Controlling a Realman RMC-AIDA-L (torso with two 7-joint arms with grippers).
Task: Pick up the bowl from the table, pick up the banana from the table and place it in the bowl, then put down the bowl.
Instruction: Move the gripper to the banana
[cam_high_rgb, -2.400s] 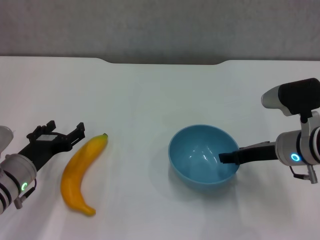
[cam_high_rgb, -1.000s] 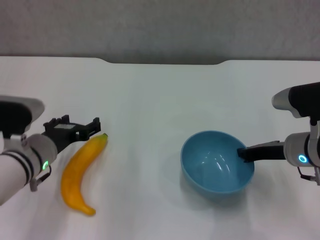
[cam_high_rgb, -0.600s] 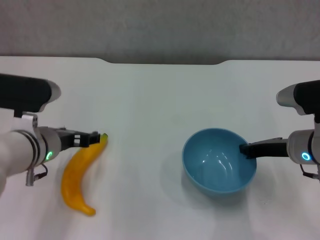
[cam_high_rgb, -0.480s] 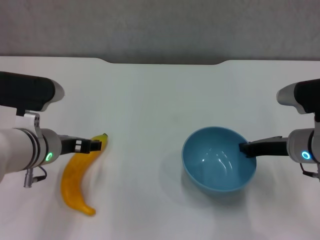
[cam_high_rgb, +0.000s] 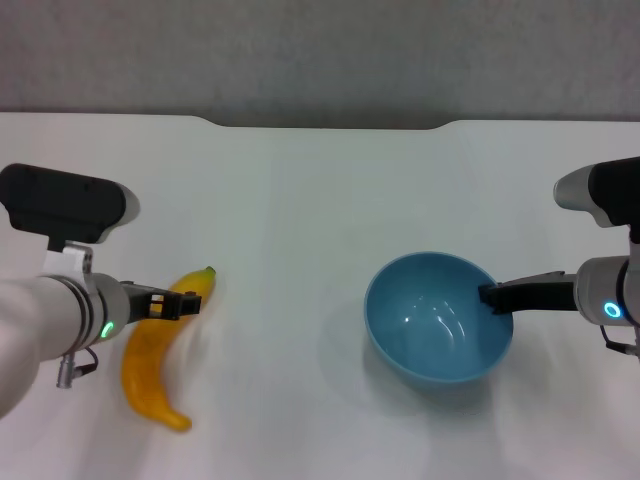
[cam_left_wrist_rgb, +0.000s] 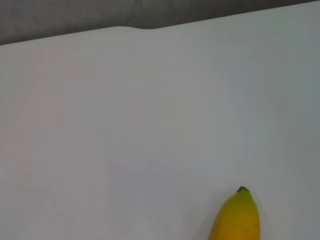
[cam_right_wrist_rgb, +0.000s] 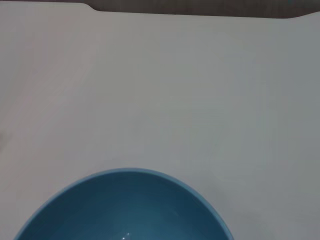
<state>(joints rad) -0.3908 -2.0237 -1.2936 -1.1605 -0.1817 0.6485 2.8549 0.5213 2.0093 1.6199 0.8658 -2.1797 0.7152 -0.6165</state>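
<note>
Banana (cam_high_rgb: 160, 352) lying near-left to far-right, stem at left gripper (cam_high_rgb: 176, 305), jaw state unclear; right gripper (cam_high_rgb: 492, 297) clamping bowl (cam_high_rgb: 437, 317) rim.

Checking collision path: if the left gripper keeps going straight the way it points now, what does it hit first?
The left gripper points toward the robot's right, at the banana near its stem end. That is first in line; whether it already touches is unclear. The bowl sits far beyond.
</note>
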